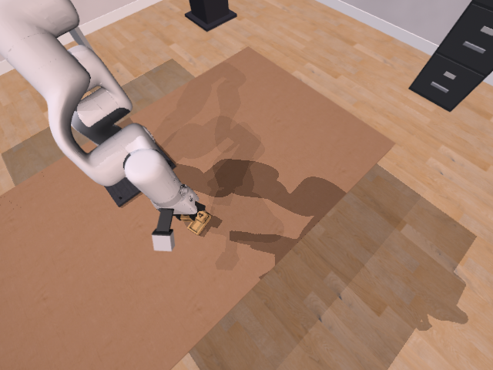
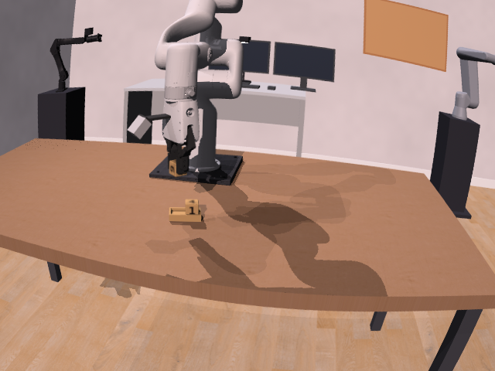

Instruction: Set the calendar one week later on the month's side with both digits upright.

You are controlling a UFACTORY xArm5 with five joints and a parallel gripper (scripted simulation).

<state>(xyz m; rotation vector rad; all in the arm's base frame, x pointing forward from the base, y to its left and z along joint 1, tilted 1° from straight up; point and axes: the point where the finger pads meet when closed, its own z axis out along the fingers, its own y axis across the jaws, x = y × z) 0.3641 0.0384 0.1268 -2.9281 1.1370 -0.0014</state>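
Note:
A small wooden tray (image 2: pixel 184 216) lies flat on the brown table, also seen in the top view (image 1: pixel 199 226). One wooden cube (image 2: pixel 192 207) stands in the tray's right half and shows a "1" on its front. The tray's left half is empty. My gripper (image 2: pixel 178 165) hangs well above the tray and is shut on the other wooden cube (image 2: pixel 174 168), which shows a dark digit I cannot read. In the top view the gripper (image 1: pixel 190 215) is mostly hidden under the wrist, with the held cube (image 1: pixel 186 217) peeking out beside it.
The arm's dark base plate (image 2: pixel 197 169) sits on the table behind the tray. A small white box (image 2: pixel 138 126) on a black bracket juts out from the wrist. A black cabinet (image 1: pixel 457 55) and pedestals (image 2: pixel 453 159) stand on the floor off the table.

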